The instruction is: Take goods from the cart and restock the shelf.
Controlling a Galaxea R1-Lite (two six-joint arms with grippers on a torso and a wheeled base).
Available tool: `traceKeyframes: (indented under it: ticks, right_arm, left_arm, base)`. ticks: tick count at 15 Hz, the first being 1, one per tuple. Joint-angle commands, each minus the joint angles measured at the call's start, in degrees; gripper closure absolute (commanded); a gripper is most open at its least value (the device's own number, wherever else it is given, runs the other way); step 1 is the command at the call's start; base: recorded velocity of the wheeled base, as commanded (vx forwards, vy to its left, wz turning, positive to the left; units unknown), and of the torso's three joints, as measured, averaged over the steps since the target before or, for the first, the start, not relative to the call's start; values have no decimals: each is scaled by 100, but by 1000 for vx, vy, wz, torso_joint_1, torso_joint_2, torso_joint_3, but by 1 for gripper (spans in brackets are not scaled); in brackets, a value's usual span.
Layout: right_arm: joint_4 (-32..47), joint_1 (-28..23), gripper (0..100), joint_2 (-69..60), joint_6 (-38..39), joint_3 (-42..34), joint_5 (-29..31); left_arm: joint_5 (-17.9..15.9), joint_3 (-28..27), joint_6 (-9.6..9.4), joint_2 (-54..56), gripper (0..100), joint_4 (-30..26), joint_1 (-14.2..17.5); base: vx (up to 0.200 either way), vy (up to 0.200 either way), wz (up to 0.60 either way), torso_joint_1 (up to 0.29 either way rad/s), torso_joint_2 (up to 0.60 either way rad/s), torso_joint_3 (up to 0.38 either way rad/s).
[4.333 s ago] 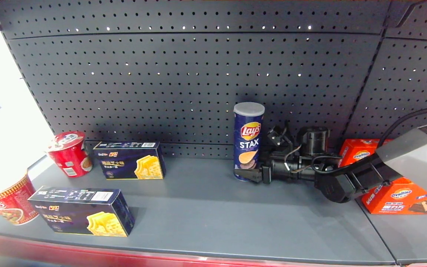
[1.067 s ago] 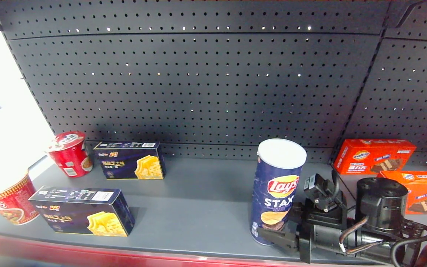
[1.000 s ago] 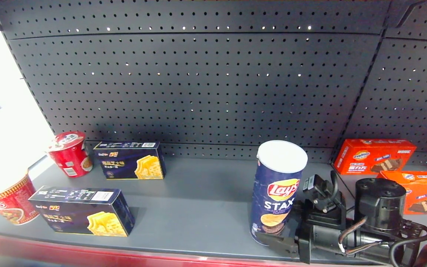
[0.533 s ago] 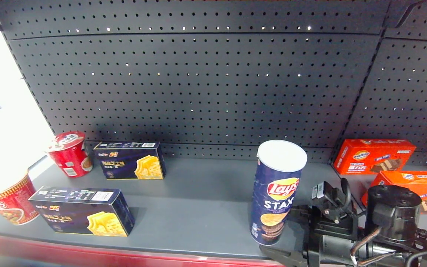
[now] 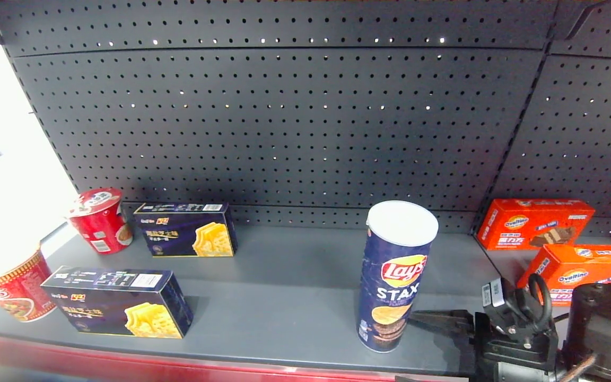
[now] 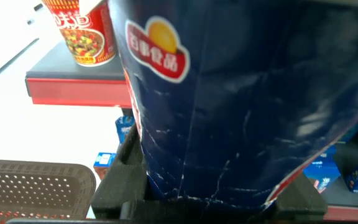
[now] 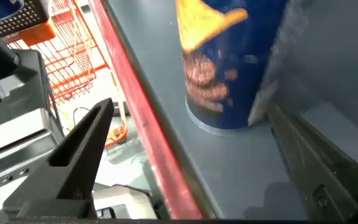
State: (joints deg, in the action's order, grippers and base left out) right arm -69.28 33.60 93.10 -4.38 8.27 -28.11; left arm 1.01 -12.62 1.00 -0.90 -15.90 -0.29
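The tall dark-blue chip can [image 5: 396,265] is standing upright on the grey shelf [image 5: 284,286], toward the right end and near the front lip, its white lid facing up. The right gripper [image 7: 189,107] is sitting low at the shelf's front right. Its jaws are spread wide apart and gripping nothing, and the can's base is showing just past the fingertips, with one finger [image 5: 438,320] pointing at the can's foot from just beside it. Out beyond the shelf's red front edge, the orange wire cart [image 7: 73,56] is showing. On the other arm, the left gripper [image 6: 210,193] is busy: its jaws are clamping a dark-blue snack bag [image 6: 241,93], black fingers pressing on both sides of it, and a brown perforated basket [image 6: 30,180] is showing past the bag. At the shelf's left end, a rear cracker box [image 5: 186,229] is sitting by the dark perforated back panel [image 5: 284,132] and a front cracker box [image 5: 120,301] is lying near the lip, each with a red noodle cup beside it: the rear noodle cup [image 5: 99,218] and the front noodle cup [image 5: 14,289]. Two orange boxes are resting on the neighbouring section to the right, the far orange box [image 5: 536,223] and the near orange box [image 5: 586,265], well apart from the can.
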Motion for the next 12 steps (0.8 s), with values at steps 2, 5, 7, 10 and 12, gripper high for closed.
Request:
traceKeyframes:
  ticks: [2, 5, 7, 10, 12]
  right_arm:
    - [46, -363, 0, -1004, -11, -431, 43]
    - [90, -609, 0, -1549, -11, -545, 429]
    - [134, -714, 0, -2121, -11, -642, 781]
    - [178, -1409, 0, -2894, 25, -827, 807]
    - [609, -1576, 0, -3676, 165, -818, 842]
  left_arm:
    - [4, 49, 6, 2, 100, -1, 3]
    - [4, 119, 14, 2, 100, 87, 3]
    - [92, 471, 181, 2, 100, 799, -6]
    - [198, 585, 190, 2, 100, 1010, 3]
    - [294, 585, 164, 2, 100, 1080, 3]
  base:
    - [0, 0, 0, 0, 0, 0]
    - [0, 0, 0, 0, 0, 0]
    - [0, 0, 0, 0, 0, 0]
    - [0, 0, 0, 0, 0, 0]
    - [0, 0, 0, 0, 0, 0]
